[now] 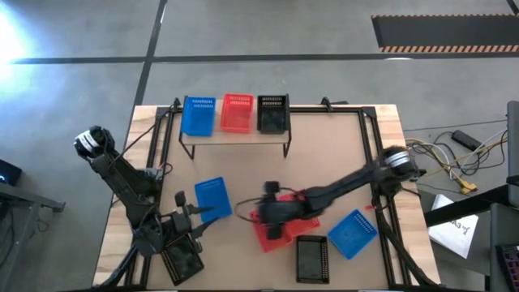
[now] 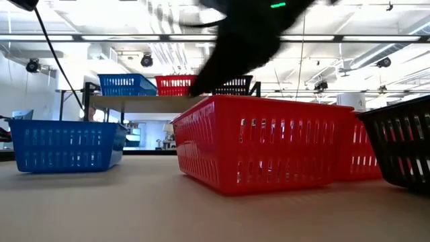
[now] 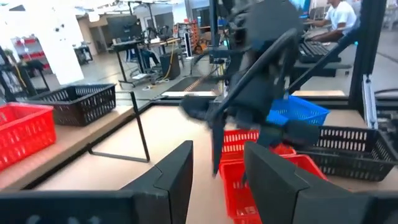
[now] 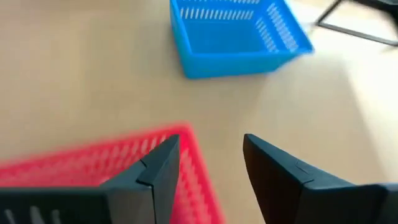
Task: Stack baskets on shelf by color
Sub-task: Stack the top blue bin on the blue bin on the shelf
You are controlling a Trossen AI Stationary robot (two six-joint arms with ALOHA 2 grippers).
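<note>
The left gripper (image 1: 188, 212), parted and empty, is parked at 9 o'clock of a loose blue basket (image 1: 213, 198). The right gripper (image 1: 272, 212), jaws spread and holding nothing, is hung over the red basket (image 1: 280, 229) (rim under one finger). On the shelf (image 1: 235, 138) at 12 o'clock, blue, red and black baskets are lined up, apparently empty.

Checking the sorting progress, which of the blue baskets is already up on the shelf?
The blue basket at the shelf's left end; the other two sit on the table.
</note>
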